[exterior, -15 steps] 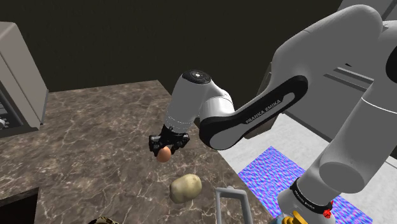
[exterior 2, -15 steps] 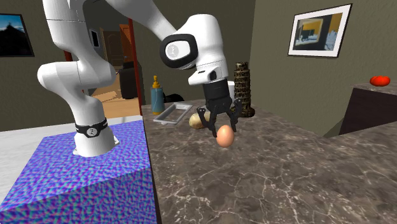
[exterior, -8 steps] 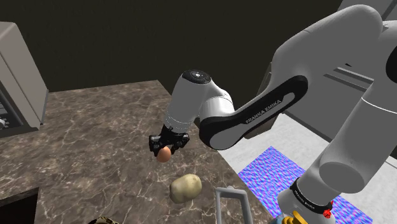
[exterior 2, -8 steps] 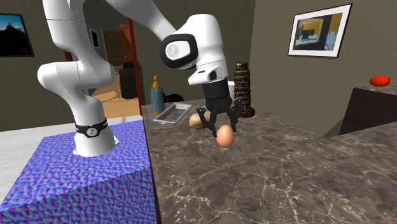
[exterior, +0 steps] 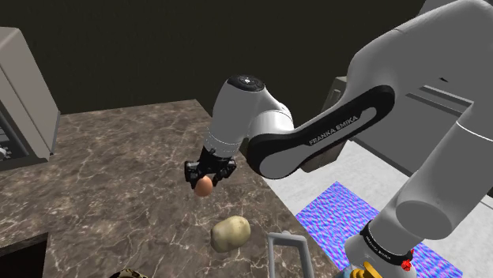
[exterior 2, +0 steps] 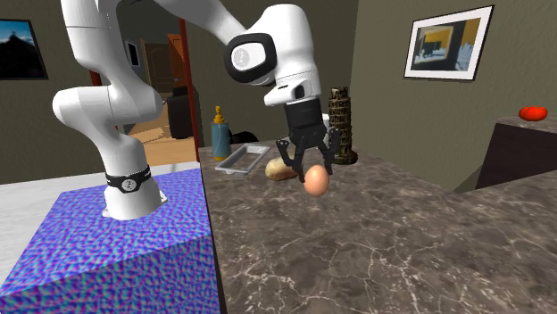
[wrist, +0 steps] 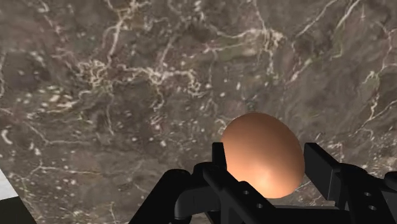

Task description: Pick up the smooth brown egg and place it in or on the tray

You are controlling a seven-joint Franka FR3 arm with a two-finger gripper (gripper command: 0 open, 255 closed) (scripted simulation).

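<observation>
A smooth brown egg hangs a little above the dark marble counter, clasped between the black fingers of my gripper, which is shut on it. The grey tray lies on the counter behind the arm's hand in the second exterior view, close to the stand. In the shoulder view the tray's rim shows at the bottom edge, beyond a pale potato from the egg.
A pale potato lies between the egg and the tray. A yellow-capped bottle stands beside the tray, and a dark tower figure behind the gripper. A grey cabinet stands at the counter's far end.
The gripper has risen a little with the egg still clasped in it, and the wrist has shifted slightly. Nothing else moved.
</observation>
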